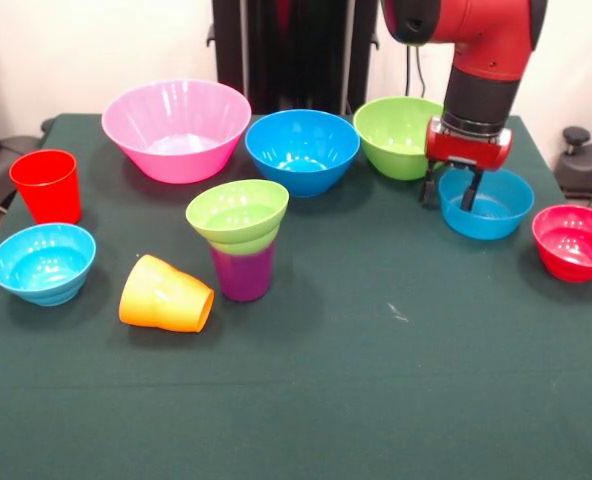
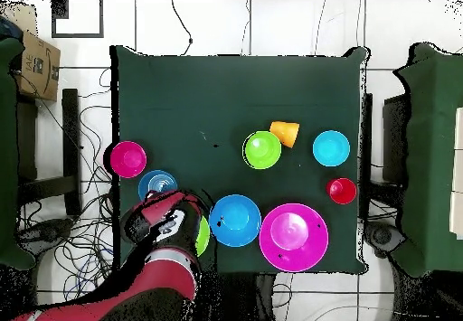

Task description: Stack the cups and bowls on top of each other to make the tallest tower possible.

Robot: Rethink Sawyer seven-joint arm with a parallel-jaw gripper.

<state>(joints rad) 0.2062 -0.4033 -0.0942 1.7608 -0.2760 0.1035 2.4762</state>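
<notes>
My gripper (image 1: pixel 450 192) is open and hangs low at the small blue bowl (image 1: pixel 496 208), with one finger inside it and the other outside its left rim. A small lime green bowl (image 1: pixel 238 212) sits upright on the purple cup (image 1: pixel 243 272). The orange cup (image 1: pixel 164 295) lies on its side beside them. The red cup (image 1: pixel 46 186) stands at the left, by the light blue bowl (image 1: pixel 42 262). Along the back stand the big pink bowl (image 1: pixel 176 130), the mid-sized blue bowl (image 1: pixel 302 150) and the mid-sized green bowl (image 1: pixel 396 135). The small red bowl (image 1: pixel 574 242) is at the right.
The green table (image 1: pixel 426 380) carries everything. In the overhead view the arm (image 2: pixel 167 231) covers the gripper and part of the mid-sized green bowl (image 2: pixel 204 236). A cardboard box (image 2: pixel 34 62) and chairs stand off the table.
</notes>
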